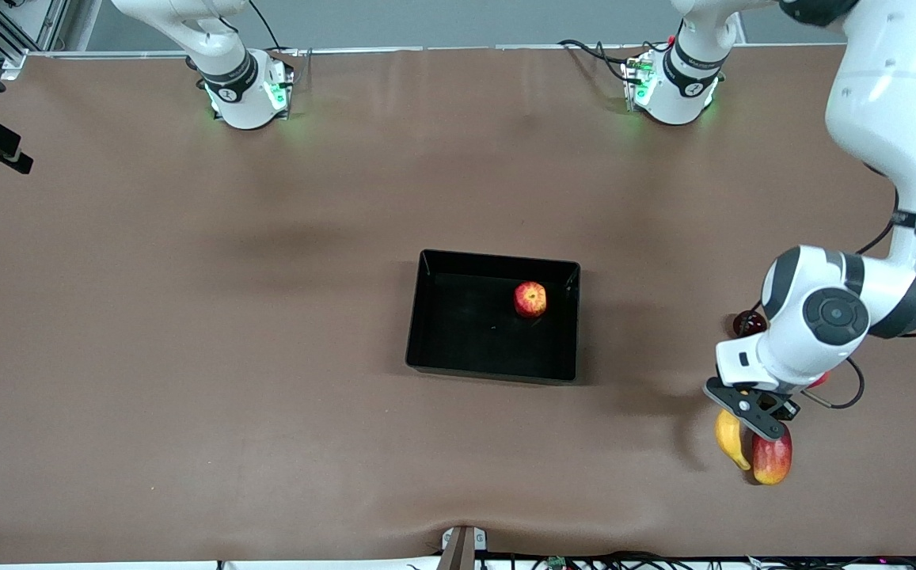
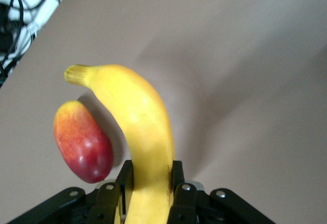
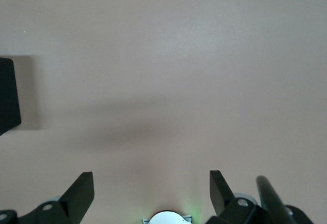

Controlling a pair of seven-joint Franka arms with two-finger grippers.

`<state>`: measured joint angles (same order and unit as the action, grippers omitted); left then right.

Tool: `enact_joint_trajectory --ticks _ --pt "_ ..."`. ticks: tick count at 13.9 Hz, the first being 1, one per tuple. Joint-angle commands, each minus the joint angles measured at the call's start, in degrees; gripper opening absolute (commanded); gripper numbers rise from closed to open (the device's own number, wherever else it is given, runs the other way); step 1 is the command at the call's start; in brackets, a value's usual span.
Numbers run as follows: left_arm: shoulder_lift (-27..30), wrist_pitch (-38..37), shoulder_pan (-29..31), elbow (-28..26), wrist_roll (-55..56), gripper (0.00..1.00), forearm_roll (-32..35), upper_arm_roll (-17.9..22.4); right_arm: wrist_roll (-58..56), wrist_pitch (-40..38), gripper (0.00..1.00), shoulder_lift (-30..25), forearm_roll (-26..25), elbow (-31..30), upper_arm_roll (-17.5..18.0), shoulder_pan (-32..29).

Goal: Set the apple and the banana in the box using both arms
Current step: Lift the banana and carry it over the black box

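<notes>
Gripping banana (image 2: 140, 132), left end effector (image 2: 148, 193).

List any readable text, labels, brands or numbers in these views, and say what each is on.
None can be read.
Right arm base: a small round mark on the black band, too small to read.
Left arm base: the same kind of mark, also too small.
Box, apple, banana, mango, left gripper and right gripper: no print visible.
</notes>
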<state>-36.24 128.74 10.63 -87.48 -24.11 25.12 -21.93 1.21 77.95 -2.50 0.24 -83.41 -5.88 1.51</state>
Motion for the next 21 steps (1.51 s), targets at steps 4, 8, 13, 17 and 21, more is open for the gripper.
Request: enact_joint_trajectory --ticks 4,8,13,17,21 --pt "4.1 -8.7 -1.6 -0.2 17.6 0.0 -2.0 -9.7 -0.4 0.4 1.0 -0.7 0.8 -0.4 -0.8 0.6" --pt "3.3 -9.6 -11.5 2.0 35.5 0.0 -2.2 -11.1 -0.4 1.6 1.0 -0.2 0.7 -1.0 -0.8 0.0" --pt "-3.6 -10.7 -23.3 9.8 53.4 0.0 -1.7 -10.9 -0.4 2.3 1.0 0.2 0.4 -1.4 -0.8 0.2" --pt "-6.3 -7.8 -31.5 11.6 56.6 0.0 -2.4 -5.4 -0.4 2.0 1.0 0.3 0.4 -1.5 -0.8 0.2" --pt "-10.8 -5.8 -35.1 12.7 62.2 0.0 -2.4 -4.7 -0.4 2.5 1.0 0.1 0.5 -2.5 -0.8 0.1"
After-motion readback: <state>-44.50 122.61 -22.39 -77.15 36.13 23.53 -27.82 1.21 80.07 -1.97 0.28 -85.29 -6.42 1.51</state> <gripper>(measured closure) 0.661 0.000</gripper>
